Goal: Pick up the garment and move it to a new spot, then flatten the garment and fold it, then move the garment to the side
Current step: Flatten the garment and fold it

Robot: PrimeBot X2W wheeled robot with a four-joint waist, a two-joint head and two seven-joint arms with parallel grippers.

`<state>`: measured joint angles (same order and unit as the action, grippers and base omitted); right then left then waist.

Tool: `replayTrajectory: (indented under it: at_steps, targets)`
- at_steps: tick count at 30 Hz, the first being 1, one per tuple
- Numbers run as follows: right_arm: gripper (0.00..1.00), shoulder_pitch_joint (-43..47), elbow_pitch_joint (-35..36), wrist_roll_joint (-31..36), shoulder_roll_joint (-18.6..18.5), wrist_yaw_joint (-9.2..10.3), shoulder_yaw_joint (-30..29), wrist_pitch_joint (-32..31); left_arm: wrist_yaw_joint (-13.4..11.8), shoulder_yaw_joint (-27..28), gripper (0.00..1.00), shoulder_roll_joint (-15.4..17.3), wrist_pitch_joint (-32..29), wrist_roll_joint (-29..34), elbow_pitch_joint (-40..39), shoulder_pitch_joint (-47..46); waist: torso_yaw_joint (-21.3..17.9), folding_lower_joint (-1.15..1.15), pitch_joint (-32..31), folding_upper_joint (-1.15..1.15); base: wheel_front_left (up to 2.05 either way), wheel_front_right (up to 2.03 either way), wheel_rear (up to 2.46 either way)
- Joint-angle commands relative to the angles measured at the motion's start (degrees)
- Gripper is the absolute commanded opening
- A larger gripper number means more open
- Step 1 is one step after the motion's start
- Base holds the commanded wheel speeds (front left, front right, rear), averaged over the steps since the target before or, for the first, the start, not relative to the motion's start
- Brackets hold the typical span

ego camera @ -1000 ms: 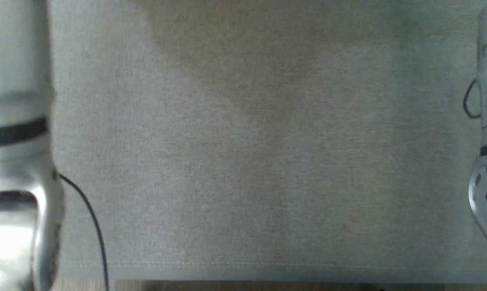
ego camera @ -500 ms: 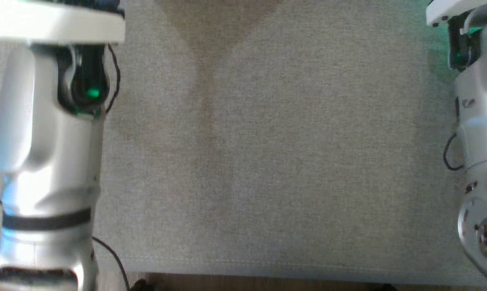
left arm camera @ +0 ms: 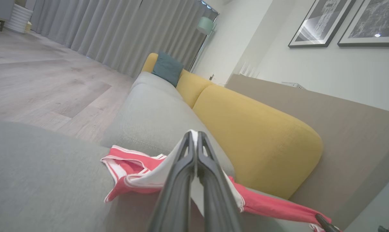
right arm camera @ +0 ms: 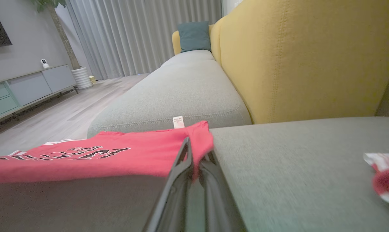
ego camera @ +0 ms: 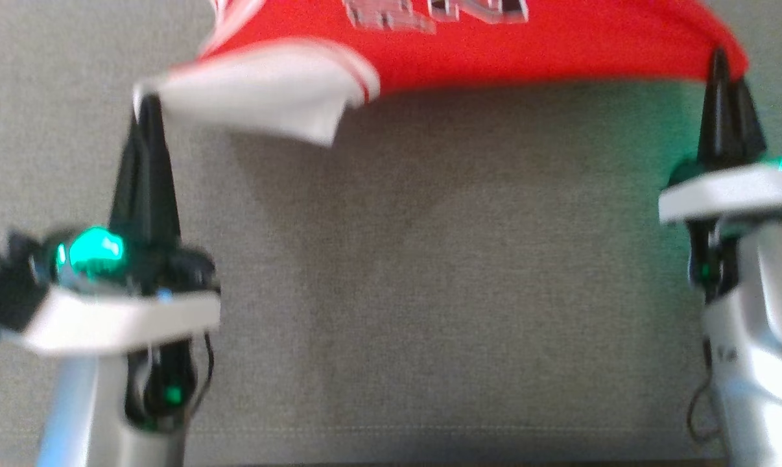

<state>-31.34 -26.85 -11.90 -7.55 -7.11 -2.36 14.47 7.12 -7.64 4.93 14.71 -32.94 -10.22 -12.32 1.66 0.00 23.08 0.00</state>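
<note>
Red garment newly in view

Curtains hang behind yellow-backed sofa (teal cushion).

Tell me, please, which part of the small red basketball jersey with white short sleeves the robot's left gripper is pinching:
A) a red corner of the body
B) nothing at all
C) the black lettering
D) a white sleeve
D: in the head view the left gripper is shut on the edge of the white sleeve of the red basketball jersey, while the right gripper pinches a red corner.
</note>
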Motion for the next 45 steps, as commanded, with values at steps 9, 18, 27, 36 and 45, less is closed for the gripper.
replayTrajectory:
  at_steps: [9,18,27,36,45]
  targets:
    - [0.0,18.6,14.9,-1.9,2.5,-0.37,-0.1,-3.6,0.1,1.3,0.0,-0.7,0.3,3.4,-9.1,17.0,-1.8,0.0,-11.1,0.0,0.0,0.0,0.0]
    - [0.0,31.8,27.5,-1.5,4.0,-0.37,-1.4,-11.5,-2.6,1.2,0.0,-1.5,0.3,5.2,-19.2,31.2,-2.8,0.0,-16.0,0.0,0.0,0.0,0.0]
    - [0.0,34.5,26.1,-2.5,4.6,-0.37,-2.9,-14.3,-2.9,-0.2,0.0,-1.7,0.3,2.9,-15.5,33.2,-3.1,0.0,-14.7,0.0,0.0,0.0,0.0]
    - [0.0,31.0,20.1,-2.7,4.7,-0.37,-2.1,-12.9,-1.7,0.0,0.0,-1.8,0.3,0.9,-9.2,28.6,-3.0,0.0,-11.6,0.0,0.0,0.0,0.0]
    - [0.0,24.7,14.8,-3.3,4.7,-0.37,-1.4,-11.5,-0.7,0.9,0.0,-2.0,0.3,-3.1,-1.5,16.9,-2.8,0.0,-8.2,0.0,0.0,0.0,0.0]
